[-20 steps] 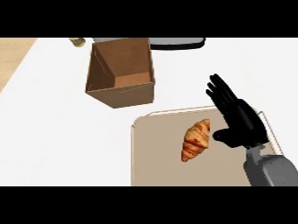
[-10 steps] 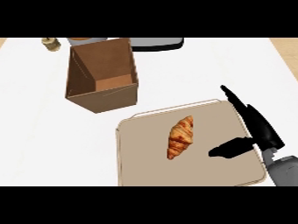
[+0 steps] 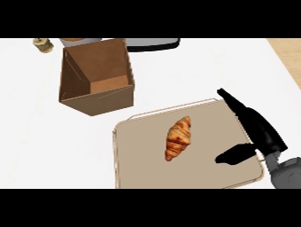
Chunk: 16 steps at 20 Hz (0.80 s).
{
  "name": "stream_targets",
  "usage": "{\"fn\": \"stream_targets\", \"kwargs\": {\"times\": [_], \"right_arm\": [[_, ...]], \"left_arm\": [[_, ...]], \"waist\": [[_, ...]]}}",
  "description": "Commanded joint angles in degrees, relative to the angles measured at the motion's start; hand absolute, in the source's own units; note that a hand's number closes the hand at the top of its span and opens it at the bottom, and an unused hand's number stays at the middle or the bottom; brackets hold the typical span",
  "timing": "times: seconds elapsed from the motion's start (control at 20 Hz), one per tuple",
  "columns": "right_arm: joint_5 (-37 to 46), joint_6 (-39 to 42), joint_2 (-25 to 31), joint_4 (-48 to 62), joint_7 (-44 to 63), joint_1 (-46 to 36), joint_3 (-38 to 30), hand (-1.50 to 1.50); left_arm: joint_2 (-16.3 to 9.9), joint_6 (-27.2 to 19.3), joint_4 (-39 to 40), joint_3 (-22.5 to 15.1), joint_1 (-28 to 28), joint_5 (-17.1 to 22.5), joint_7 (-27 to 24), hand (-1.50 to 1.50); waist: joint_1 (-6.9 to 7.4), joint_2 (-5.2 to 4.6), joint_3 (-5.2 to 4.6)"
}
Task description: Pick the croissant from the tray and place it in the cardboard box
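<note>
The robot's right hand hovered over the right edge of the beige tray, fingers stretched straight and thumb spread toward the centre, grasping nothing. The croissant lay untouched in the middle of the tray, just left of the thumb. Farther back on the white counter, the open cardboard box stood tilted, near the tray's far-left corner.

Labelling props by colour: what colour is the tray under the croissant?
Plain beige, no pattern; the tray shows in the head view, under the golden-brown croissant.
</note>
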<state>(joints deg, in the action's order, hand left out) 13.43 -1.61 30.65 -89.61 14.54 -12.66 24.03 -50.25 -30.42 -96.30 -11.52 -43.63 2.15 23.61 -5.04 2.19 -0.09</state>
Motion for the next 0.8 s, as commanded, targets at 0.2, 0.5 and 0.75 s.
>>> {"fn": "stream_targets", "kwargs": {"times": [0.2,0.5,0.75], "right_arm": [[6.15,10.25,5.23,1.54,7.82,-4.41,7.49,-1.5],[6.48,18.97,5.42,3.88,15.41,-7.45,11.67,-1.5],[4.65,23.29,2.61,6.07,20.14,-9.48,12.93,-1.5]], "left_arm": [[3.92,-0.52,-9.23,3.64,16.0,2.39,-9.3,0.0],[4.19,0.38,-8.81,3.84,16.69,2.64,-10.88,0.0],[4.42,1.34,-8.17,4.61,17.78,3.55,-11.47,0.0]], "waist": [[0.27,-1.06,-1.1],[1.36,-1.51,-1.0],[1.36,-1.82,-0.79]]}}
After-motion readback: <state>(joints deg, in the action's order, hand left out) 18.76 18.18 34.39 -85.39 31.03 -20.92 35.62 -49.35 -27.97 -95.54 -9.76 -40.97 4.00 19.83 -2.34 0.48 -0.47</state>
